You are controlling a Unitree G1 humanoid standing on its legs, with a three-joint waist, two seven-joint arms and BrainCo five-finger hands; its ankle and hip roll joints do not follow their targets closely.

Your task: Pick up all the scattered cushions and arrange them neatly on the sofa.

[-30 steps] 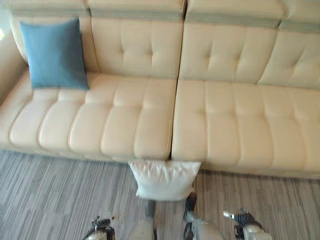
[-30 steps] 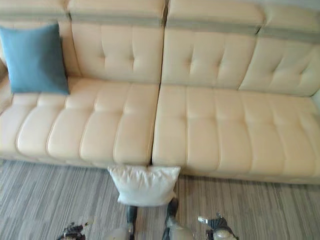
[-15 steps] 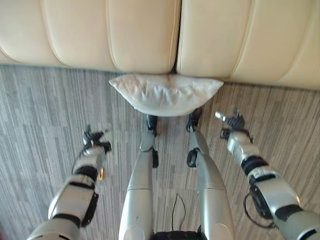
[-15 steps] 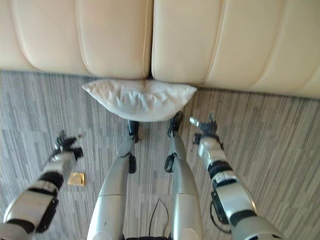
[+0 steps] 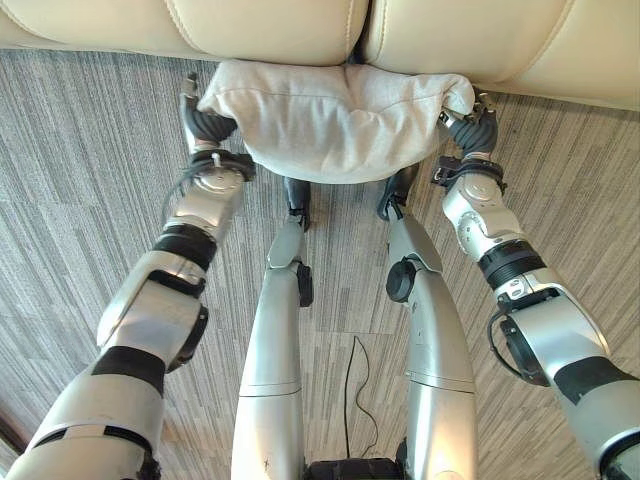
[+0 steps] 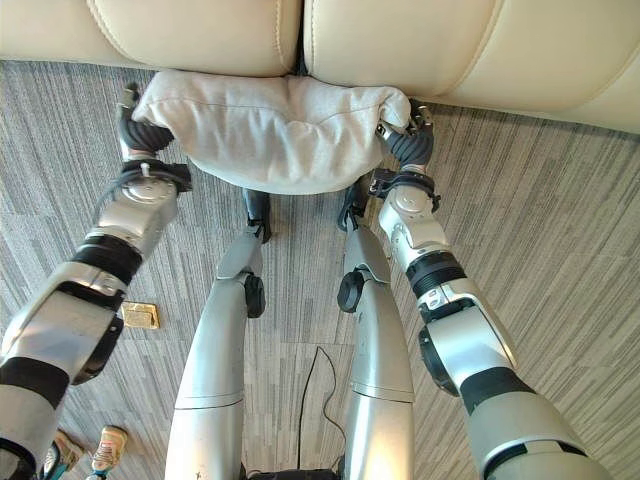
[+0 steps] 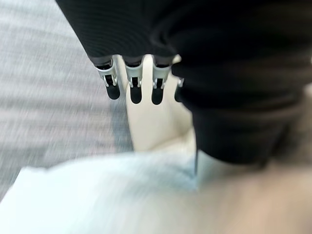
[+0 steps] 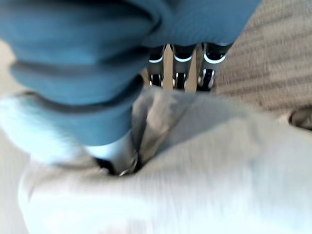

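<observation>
White cushion [image 5: 335,120] lay on floor, top centre, against sofa [image 5: 270,25] base; soft, light, saggy; left hand [image 5: 203,118] and right hand [image 5: 472,125] flanked its ends; fingers mostly open; take both corners.

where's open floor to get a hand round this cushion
Bare carpet lies outboard of the left hand and of the right hand. It is crowded at the white cushion: its far edge sits against the sofa front.

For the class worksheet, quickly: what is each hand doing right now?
Left hand: fingers straight, open, at the white cushion's left end.
Right hand: at the cushion's right end; fingers mostly open, closing.
</observation>
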